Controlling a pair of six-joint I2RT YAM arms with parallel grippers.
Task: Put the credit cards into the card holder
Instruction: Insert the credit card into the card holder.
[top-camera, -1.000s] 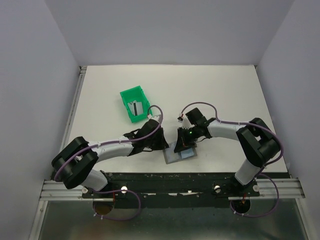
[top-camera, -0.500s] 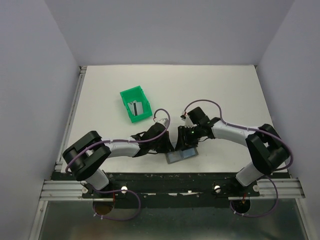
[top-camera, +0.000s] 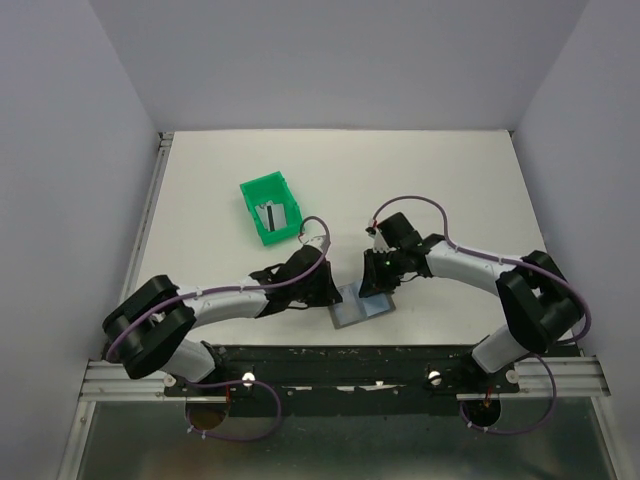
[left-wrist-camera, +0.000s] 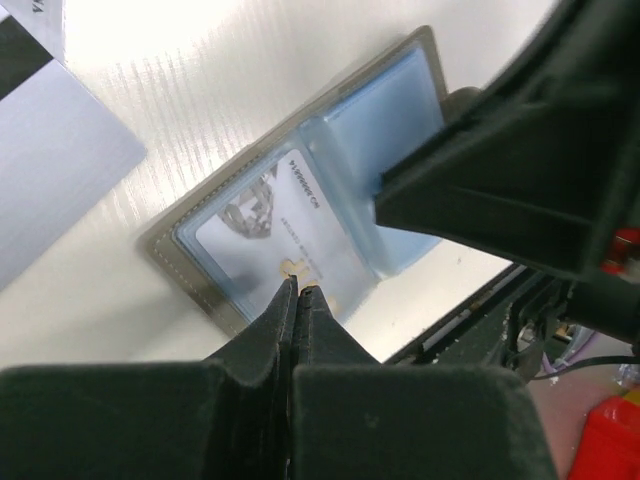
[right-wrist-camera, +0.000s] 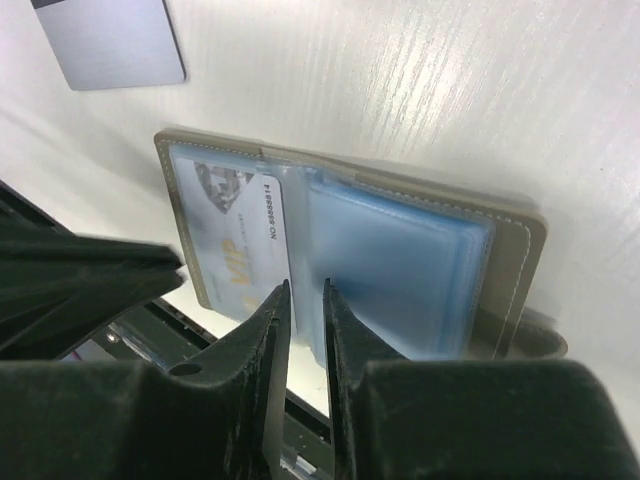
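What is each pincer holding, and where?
Left pincer: shut, nothing held, tips at the card in the card holder. Right pincer: narrow gap over a sleeve; cannot tell.

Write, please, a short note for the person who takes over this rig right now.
Left gripper: shut, nothing seen between the fingers, tips at the sleeved card.
Right gripper: jaws slightly apart over the blue sleeves; grip unclear.
Card holder: open, flat on the table.
Done: the sleeved card is in.
To do: loose card beside the holder; another card in the green bin.
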